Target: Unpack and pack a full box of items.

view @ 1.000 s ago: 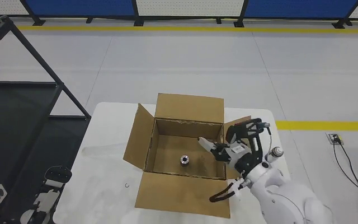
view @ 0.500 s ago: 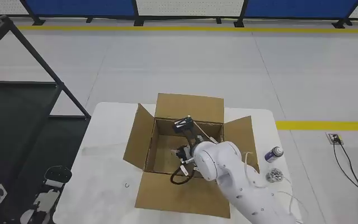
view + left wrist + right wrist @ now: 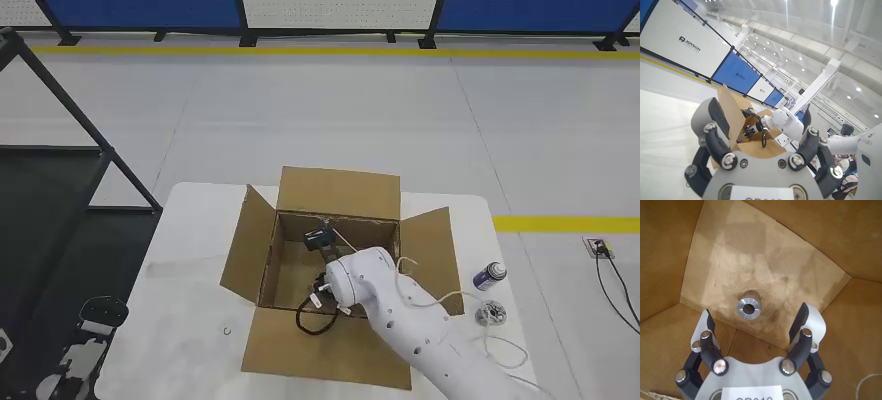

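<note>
An open cardboard box [image 3: 338,192] stands in the middle of the white table [image 3: 190,300]. On the box floor a small metal cylinder [image 3: 748,308] with a bore stands upright. My right gripper [image 3: 755,313] hangs open just above it, one finger on either side, touching nothing. In the top view the right arm [image 3: 365,290] comes over the box's near right corner and covers the cylinder. My left gripper [image 3: 761,111] is open and empty, raised beside the table to the left of the box [image 3: 753,149], facing its left flap.
A blue spray can [image 3: 489,274] and a small metal part [image 3: 490,315] stand on the table right of the box. A tiny ring [image 3: 228,330] lies left of the box. A black frame [image 3: 60,180] stands off the table's left side.
The right arm has swung from the box's right side into the box and down over the metal cylinder, which it now covers in the top view.
</note>
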Controlling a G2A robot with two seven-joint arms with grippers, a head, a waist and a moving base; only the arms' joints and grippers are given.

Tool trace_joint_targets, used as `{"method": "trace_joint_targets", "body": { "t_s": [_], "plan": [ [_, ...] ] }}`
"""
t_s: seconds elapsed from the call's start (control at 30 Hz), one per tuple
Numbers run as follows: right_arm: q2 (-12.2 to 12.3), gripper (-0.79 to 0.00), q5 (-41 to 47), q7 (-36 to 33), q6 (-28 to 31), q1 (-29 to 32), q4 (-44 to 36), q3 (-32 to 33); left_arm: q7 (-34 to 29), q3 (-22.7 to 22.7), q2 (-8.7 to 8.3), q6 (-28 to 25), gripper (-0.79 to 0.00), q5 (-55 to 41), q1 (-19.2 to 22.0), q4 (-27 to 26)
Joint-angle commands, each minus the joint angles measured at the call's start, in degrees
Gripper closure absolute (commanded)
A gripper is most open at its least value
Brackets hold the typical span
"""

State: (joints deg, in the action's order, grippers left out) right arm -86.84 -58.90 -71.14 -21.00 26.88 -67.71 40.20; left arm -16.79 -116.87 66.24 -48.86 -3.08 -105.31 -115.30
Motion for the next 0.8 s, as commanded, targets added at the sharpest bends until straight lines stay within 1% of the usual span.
{"method": "trace_joint_targets", "body": {
  "t_s": [0.0, 0.1, 0.17, 0.23, 0.33, 0.37, 0.4, 0.47, 0.5, 0.57, 0.6, 0.7, 0.77],
  "plan": [
    [-0.28, -0.785, 0.08, 0.21, 0.17, -0.02, 0.68, -0.15, 0.0, 0.0, 0.0, 0.0, -0.785, 0.0, 0.0, 0.0],
    [-0.74, -0.785, -0.06, 0.37, 0.43, -0.04, 1.63, -0.52, 0.0, 0.0, 0.0, 0.0, -0.785, 0.0, 0.0, 0.0],
    [-1.07, -0.748, -0.1, 0.57, 0.6, -0.09, 2.45, -0.78, 0.0, 0.0, 0.0, 0.0, -0.785, 0.0, 0.0, 0.0],
    [-1.45, -0.739, -0.12, 0.93, 0.61, -0.26, 3.56, -1.02, 0.0, 0.0, 0.0, 0.0, -0.785, 0.0, 0.0, 0.0],
    [-2.12, -0.699, 0.21, 1.41, 0.72, -0.69, 5.42, -1.42, 0.0, 0.0, 0.0, 0.0, -0.785, 0.0, 0.0, 0.0],
    [-2.36, -0.674, 0.45, 1.59, 0.86, -0.83, 6.01, -1.53, 0.0, 0.0, 0.0, 0.0, -0.785, 0.0, 0.0, 0.0],
    [-2.58, -0.634, 0.6, 1.82, 1.01, -1.0, 6.69, -1.64, 0.0, 0.0, 0.0, 0.0, -0.785, 0.0, 0.0, 0.0],
    [-3.04, -0.489, 0.79, 2.23, 1.03, -1.38, 8.07, -1.83, 0.0, 0.0, 0.0, 0.0, -0.785, 0.0, 0.0, 0.0],
    [-3.26, -0.388, 0.88, 2.38, 1.04, -1.58, 8.66, -1.9, 0.0, 0.0, 0.0, 0.0, -0.785, 0.0, 0.0, 0.0],
    [-3.66, -0.308, 1.19, 2.74, 1.12, -1.89, 9.61, -1.94, 0.0, 0.0, 0.0, 0.0, -0.785, 0.0, 0.0, 0.0],
    [-3.84, -0.256, 1.33, 2.92, 1.14, -2.03, 10.03, -1.9, 0.0, 0.0, 0.0, 0.0, -0.785, 0.0, 0.0, 0.0],
    [-4.24, -0.012, 1.39, 3.43, 1.26, -2.32, 10.72, -1.73, 0.0, 0.0, 0.0, 0.0, -0.785, 0.0, 0.0, 0.0],
    [-4.33, 0.0, 1.24, 3.67, 1.17, -2.37, 10.34, -1.29, 0.0, 0.0, 0.0, 0.0, -0.785, 0.0, 0.0, 0.0]
  ]
}}
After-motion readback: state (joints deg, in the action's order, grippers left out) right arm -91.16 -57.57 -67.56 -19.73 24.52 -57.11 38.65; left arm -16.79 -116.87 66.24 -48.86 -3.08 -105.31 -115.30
